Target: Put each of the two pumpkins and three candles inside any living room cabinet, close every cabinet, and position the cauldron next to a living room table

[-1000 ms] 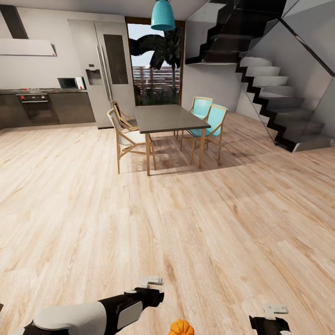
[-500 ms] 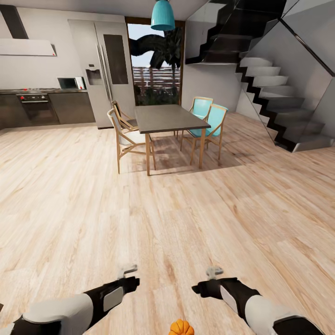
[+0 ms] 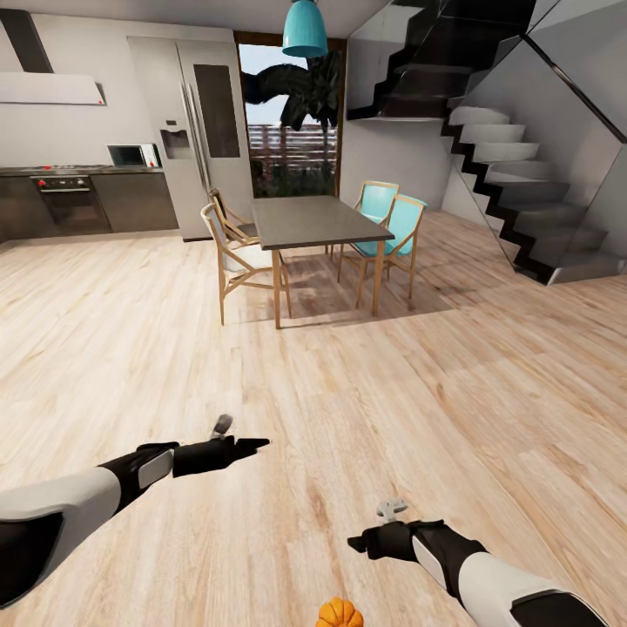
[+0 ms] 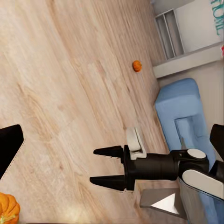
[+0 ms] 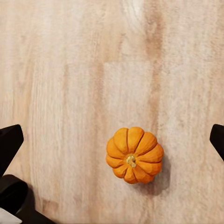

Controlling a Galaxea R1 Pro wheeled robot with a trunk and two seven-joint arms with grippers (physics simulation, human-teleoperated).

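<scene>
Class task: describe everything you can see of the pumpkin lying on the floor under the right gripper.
The pumpkin is small, bright orange and round, with deep ribs meeting at a short tan stem that points up. It sits upright on the pale wood floor, casting a small shadow. Nothing else touches it; the open right gripper hangs above it.

Place: open-plan home
Kitchen: fridge (image 3: 198, 131), oven (image 3: 68, 202)
Dining: table (image 3: 313, 220), chairs (image 3: 233, 257)
Access: staircase (image 3: 522, 183)
Floor: pale wood planks (image 3: 348, 418)
</scene>
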